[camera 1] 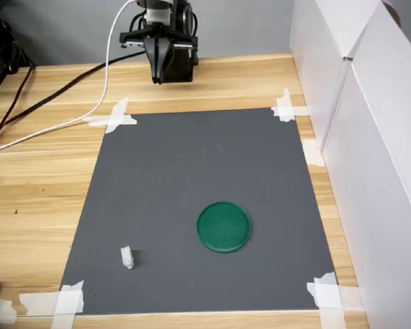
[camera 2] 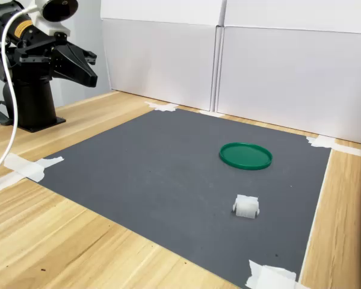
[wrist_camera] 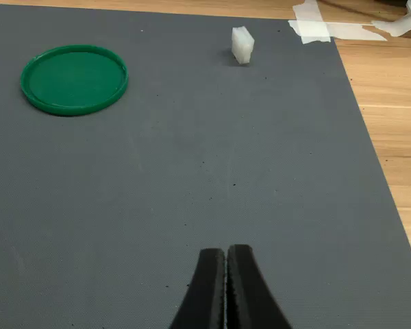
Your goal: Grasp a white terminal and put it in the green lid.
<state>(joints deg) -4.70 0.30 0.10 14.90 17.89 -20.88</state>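
A dark grey mat (camera 1: 198, 199) lay on a wooden table (camera 1: 34, 185), its corners held by white tape strips (camera 1: 113, 118). White panels (camera 2: 289, 66) stood beyond its 3 o'clock edge in the first exterior view, and cables (camera 1: 55, 103) trailed off toward 10 o'clock.

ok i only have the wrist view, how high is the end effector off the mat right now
observer: In the second exterior view the end effector hangs well above the wooden table, close to the arm's base.
operator: anything standing near the green lid that i cant see
observer: White panels stand along the grey mat on the first exterior view's right. The green lid lies nearer them than the white terminal does.
operator: cables in the way
observer: In the first exterior view, a white cable and black cables lie on the wood, off the mat.
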